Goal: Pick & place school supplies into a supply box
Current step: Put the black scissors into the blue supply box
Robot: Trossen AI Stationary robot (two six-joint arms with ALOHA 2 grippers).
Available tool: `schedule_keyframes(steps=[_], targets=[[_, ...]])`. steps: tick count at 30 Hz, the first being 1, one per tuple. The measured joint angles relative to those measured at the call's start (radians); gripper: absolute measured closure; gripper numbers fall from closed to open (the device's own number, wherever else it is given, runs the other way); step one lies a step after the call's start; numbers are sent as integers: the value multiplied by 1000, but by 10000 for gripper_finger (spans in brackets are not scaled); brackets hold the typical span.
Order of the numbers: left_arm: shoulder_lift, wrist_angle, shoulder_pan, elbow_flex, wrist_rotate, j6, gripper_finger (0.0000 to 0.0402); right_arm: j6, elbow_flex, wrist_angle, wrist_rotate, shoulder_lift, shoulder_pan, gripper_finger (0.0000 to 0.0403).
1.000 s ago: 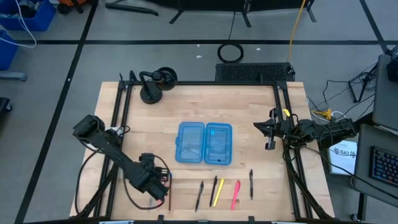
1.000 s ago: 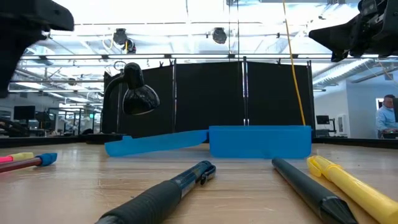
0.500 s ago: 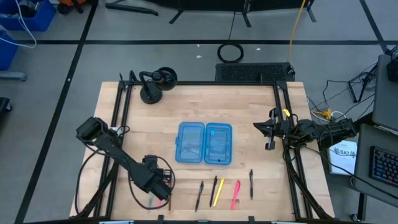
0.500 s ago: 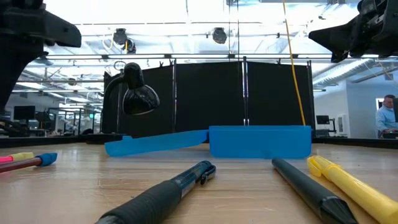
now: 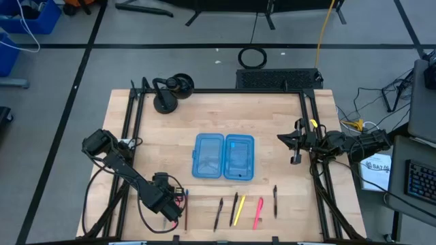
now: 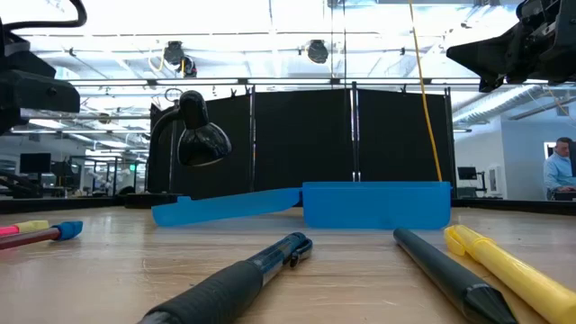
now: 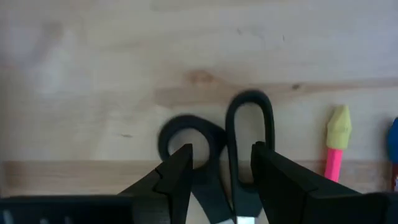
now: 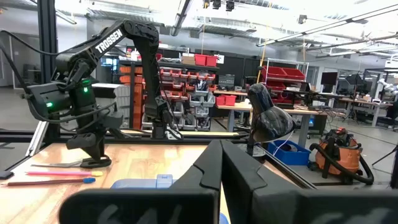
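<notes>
From above, we saw the supply box (image 5: 225, 157) lying open, with the pens (image 5: 237, 209) in a row near it and the left gripper (image 5: 172, 209) beside them. In the left wrist view, its parted fingers (image 7: 180, 171) straddled the scissors (image 7: 233, 155) without clamping them. In the right wrist view, the right gripper (image 8: 220, 163) had its fingers together, well apart from the box.

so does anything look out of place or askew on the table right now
Nothing stands out. The supply box lies open and flat mid-table, empty as far as the high view shows. The pens and pencils lie in a row near the front edge. The left gripper, jaws open, straddles the scissors.
</notes>
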Motion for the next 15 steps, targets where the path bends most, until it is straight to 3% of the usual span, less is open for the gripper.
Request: schedule_keyframes(steps=[15], targets=[[-15,285,0,-162,4,38,241,0,0,-4,0,0,0,403]])
